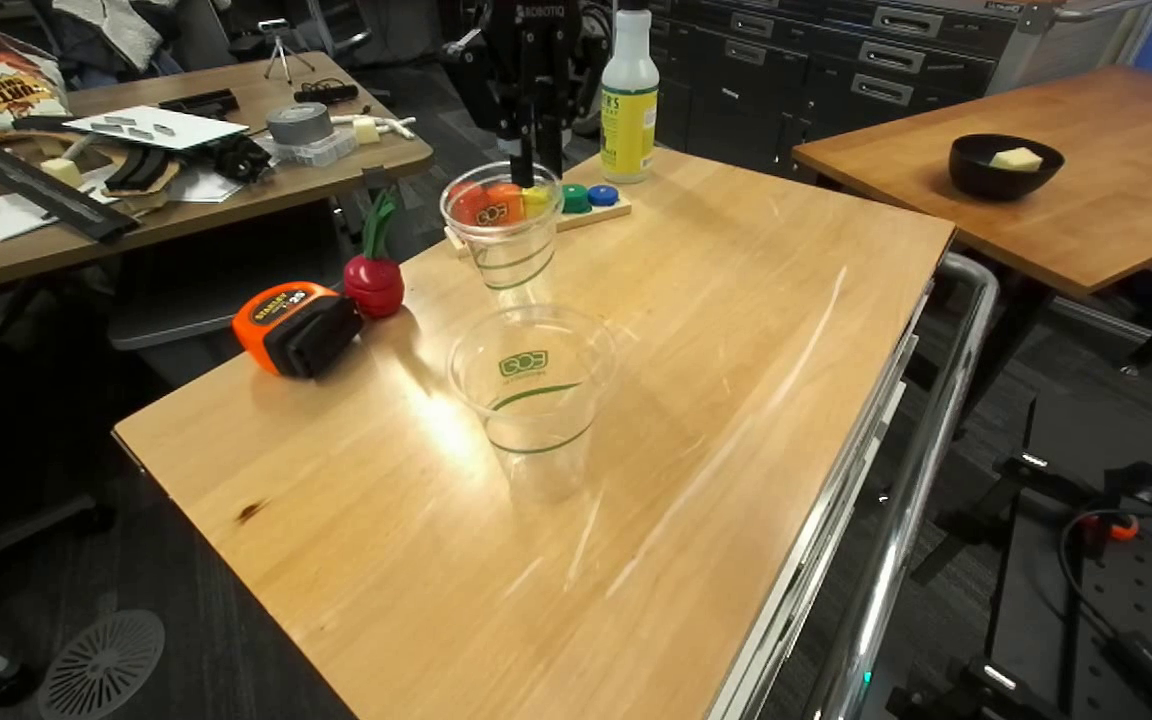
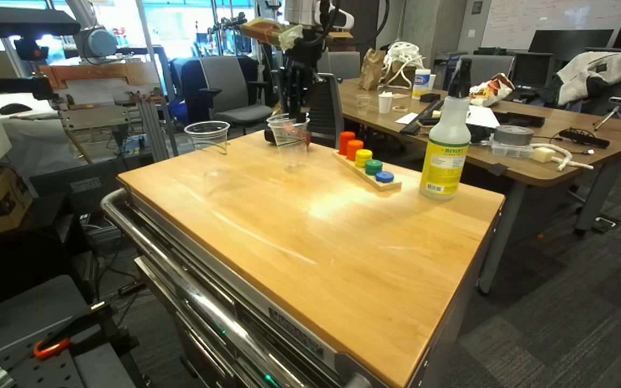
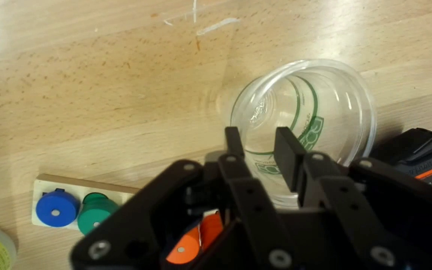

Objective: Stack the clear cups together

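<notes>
Wooden tabletop (image 2: 353, 264): spreads out beneath the peg board (image 2: 388, 185).
Gripper (image 3: 261, 142): over the doubled cups (image 2: 290, 144), toward the peg board's red end; its jaws stand parted, with nothing pinched that I can see.
Spray bottle (image 2: 445, 156): upright, near the peg board's blue end.
Doubled cups: upright, near the peg board's red end (the green print (image 3: 312, 132) shows twice in the wrist view, so I judge one sits inside another).
Lone cup (image 1: 536, 405): upright, on the same side of the peg board but farther out, well apart from the doubled cups.
Tape measure (image 1: 296, 328): out beyond the peg board's red end.
Fingertips (image 3: 289, 150): at the doubled cups' rim on the side facing the peg board, one outside, one over the mouth; whether they reach below the rim is hard to tell. The coming move likely turns on this: closing here would take the upright wall, with the lone cup lying farther from the peg board.
</notes>
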`<state>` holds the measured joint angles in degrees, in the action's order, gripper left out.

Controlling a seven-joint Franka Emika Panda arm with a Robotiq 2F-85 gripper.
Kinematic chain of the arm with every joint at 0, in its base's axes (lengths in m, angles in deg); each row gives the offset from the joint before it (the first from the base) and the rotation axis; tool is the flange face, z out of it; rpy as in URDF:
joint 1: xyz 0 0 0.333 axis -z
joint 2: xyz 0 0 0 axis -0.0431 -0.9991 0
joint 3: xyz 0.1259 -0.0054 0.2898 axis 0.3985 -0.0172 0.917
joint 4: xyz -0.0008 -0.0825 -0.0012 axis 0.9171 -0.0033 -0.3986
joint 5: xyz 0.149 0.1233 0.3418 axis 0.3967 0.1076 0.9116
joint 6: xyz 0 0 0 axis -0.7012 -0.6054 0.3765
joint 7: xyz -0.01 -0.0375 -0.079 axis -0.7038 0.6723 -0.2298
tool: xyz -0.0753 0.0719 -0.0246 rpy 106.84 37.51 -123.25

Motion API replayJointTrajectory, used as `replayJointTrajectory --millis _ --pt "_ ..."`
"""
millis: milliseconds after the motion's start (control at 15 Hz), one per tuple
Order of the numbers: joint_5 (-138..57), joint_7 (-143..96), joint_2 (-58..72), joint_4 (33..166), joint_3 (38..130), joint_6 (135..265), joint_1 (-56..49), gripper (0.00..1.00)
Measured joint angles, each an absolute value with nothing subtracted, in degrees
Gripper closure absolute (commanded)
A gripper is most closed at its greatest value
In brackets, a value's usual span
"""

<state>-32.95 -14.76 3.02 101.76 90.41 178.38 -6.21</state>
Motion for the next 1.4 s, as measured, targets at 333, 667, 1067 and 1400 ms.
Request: replayJointTrajectory --millis 333,667,1067,1400 --pt "-34.8 -15.1 4.4 102.8 90.3 180.4 -6.2 0.02" --pt "-37.5 -15.0 5.7 105.1 90.0 181.8 -6.2 0.00" --pt "-38.6 -15.0 5.1 107.3 89.9 181.9 -6.2 0.00" --pt "-38.5 -14.1 3.1 107.2 89.9 183.8 -6.4 0.34"
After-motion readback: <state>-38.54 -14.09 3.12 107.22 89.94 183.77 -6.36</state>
